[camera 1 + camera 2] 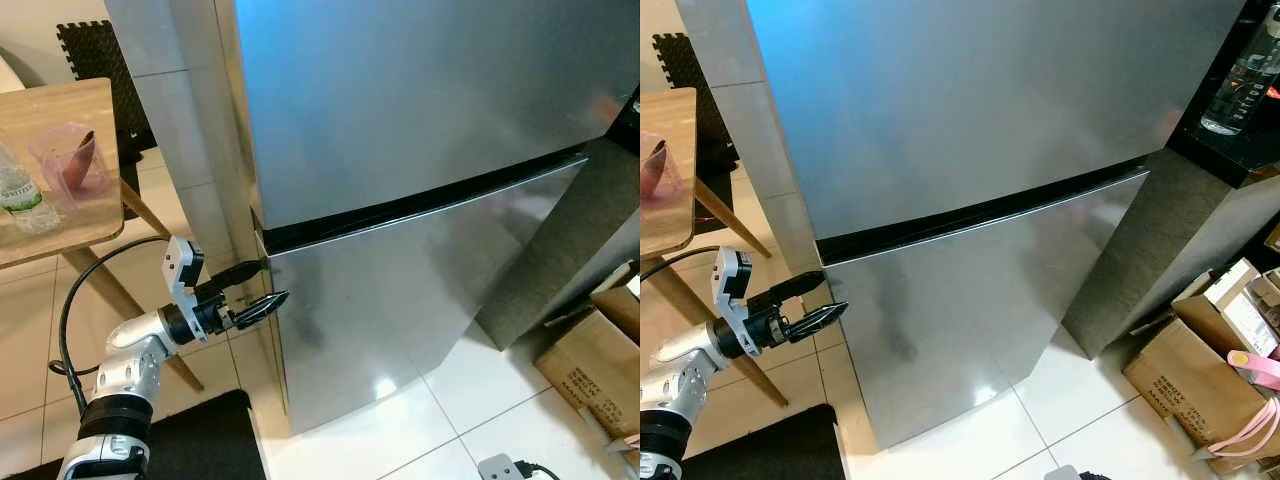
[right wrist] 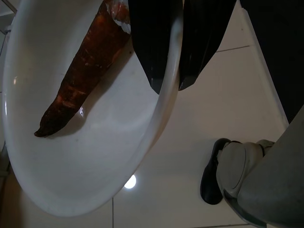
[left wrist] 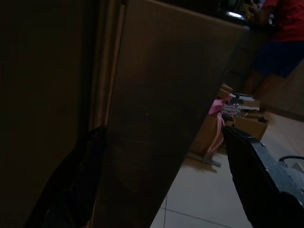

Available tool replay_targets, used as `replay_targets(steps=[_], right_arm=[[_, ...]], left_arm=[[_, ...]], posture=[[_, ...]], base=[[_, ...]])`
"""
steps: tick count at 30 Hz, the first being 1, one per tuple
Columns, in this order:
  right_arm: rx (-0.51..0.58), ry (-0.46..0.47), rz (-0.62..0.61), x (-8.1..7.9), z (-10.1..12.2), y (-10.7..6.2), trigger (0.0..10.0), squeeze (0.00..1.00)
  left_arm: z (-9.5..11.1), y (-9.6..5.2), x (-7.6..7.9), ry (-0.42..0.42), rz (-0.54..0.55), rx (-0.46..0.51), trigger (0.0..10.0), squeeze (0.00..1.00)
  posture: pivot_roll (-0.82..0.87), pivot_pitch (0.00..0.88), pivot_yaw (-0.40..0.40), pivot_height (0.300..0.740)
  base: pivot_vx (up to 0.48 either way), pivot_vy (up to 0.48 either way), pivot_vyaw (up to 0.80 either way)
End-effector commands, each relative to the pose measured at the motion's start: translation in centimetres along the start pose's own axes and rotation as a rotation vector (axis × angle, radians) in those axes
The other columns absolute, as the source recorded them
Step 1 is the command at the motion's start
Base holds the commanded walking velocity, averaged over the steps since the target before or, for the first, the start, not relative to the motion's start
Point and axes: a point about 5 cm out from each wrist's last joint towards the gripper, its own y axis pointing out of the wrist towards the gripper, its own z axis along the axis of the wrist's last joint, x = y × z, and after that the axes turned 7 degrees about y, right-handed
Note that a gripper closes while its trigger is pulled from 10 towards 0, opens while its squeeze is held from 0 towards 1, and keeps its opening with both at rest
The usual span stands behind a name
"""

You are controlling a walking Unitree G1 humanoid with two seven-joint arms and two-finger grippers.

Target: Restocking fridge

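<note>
Fridge (image 1: 430, 150) stands shut against the tiled floor, both steel doors closed; lower door (image 1: 400, 290) edge lies between the spread fingers of the left gripper (image 1: 262, 284), nothing grasped yet. To open cleanly, hook the hinge-free edge fully, then pull outward. Right gripper (image 2: 167, 84) is clamped on the rim of a white plate (image 2: 95, 156) carrying a brown, carrot-like root (image 2: 80, 80); keep it level.

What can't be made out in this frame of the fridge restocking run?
- Fridge contents: both doors shut in the eye views.
- Door handle or edge grip: left wrist view too dark; left gripper, jaws open, straddles the lower door's edge.
- The long brown food on the white plate, which the right gripper pinches by the rim: a root, exact kind unclear.
- Water bottle label: too small.
- Person: cut off by the frame edge.
</note>
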Motion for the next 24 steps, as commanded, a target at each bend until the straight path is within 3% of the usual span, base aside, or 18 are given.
replay_targets(steps=[1,5,16,24], right_arm=[[-0.01,-0.002,-0.004,0.1,-0.3,0.0,10.0,0.0],[-0.009,-0.001,-0.004,0.0,-0.3,0.0,10.0,0.0],[-0.006,0.001,-0.002,0.0,-0.2,0.0,10.0,0.0],[-0.01,0.006,-0.003,0.0,-0.3,0.0,10.0,0.0]], left_arm=[[-1.1,2.5,2.5,-0.034,-0.208,-0.023,10.0,0.0],[-1.3,2.7,2.9,-0.039,-0.236,-0.032,10.0,0.0],[-2.5,4.3,6.2,-0.116,-0.391,-0.034,10.0,0.0],[-4.3,3.9,6.7,-0.181,-0.359,-0.079,10.0,0.0]], posture=[[-0.03,0.02,-0.037,0.74],[-0.03,0.02,-0.038,0.74],[-0.03,0.022,-0.036,0.74],[-0.03,0.026,-0.035,0.74]], base=[[0.0,0.0,0.0],[0.0,0.0,0.0],[0.0,0.0,0.0],[0.0,0.0,0.0]])
